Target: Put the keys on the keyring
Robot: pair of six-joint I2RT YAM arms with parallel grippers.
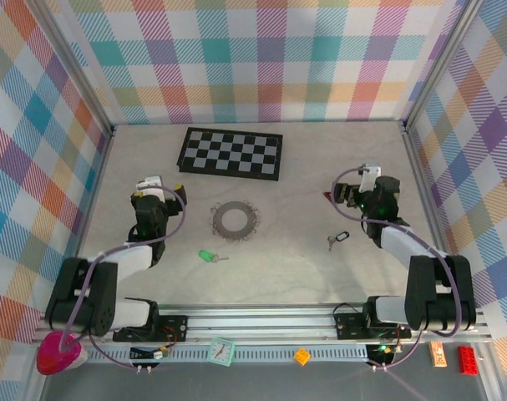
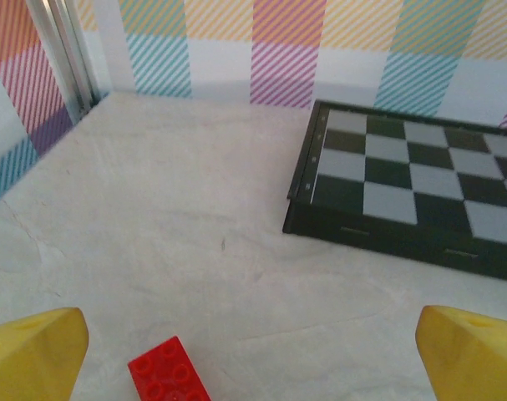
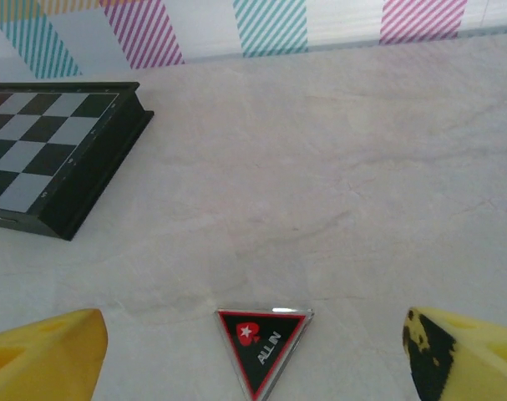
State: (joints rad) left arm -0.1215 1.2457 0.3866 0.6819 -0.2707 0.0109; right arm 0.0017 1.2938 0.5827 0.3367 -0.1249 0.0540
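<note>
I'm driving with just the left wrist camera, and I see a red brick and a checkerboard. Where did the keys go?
Observer: On the top camera, the green key lies just below and left of the keyring, not touching it.
Operator: Is there another key?
Observer: Yes, a second key with a dark head lies well off to the keyring's right.
Operator: Is the right claw holding anything?
Observer: No. The right claw is open, with a red triangle lying just ahead of it.
</note>
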